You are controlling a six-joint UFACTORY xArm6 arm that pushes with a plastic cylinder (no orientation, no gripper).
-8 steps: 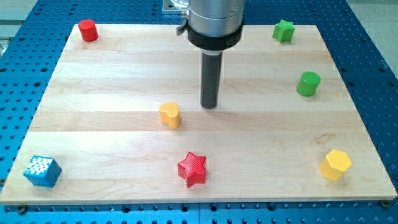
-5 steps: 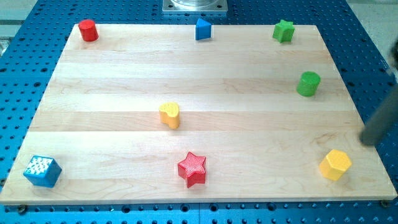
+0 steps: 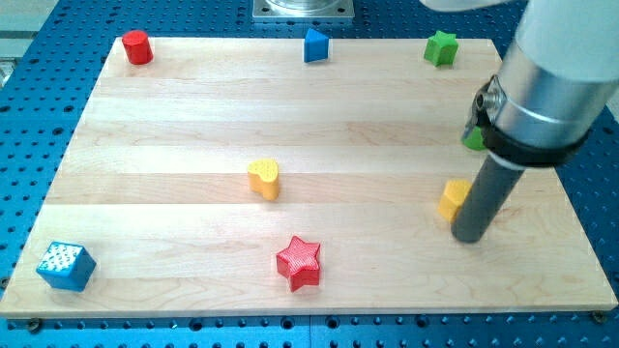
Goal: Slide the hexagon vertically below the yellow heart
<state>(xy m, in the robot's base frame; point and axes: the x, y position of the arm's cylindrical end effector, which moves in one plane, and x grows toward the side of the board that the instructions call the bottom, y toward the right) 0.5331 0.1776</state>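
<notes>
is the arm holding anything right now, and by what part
Nothing is held; the arm ends in a plain rod. My tip sits against the right side of the yellow hexagon, partly hiding it. It can only push it.

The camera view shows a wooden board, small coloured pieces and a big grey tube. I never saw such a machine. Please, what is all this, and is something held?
One camera looks down on a wooden board. The grey tube is a robot arm ending in a dark rod; nothing is held, it only pushes. My tip touches the yellow hexagon on its right side. The arm partly hides a green block. Also there: a yellow heart, a red star, a blue cube, a red cylinder, a blue block and a green star.
</notes>
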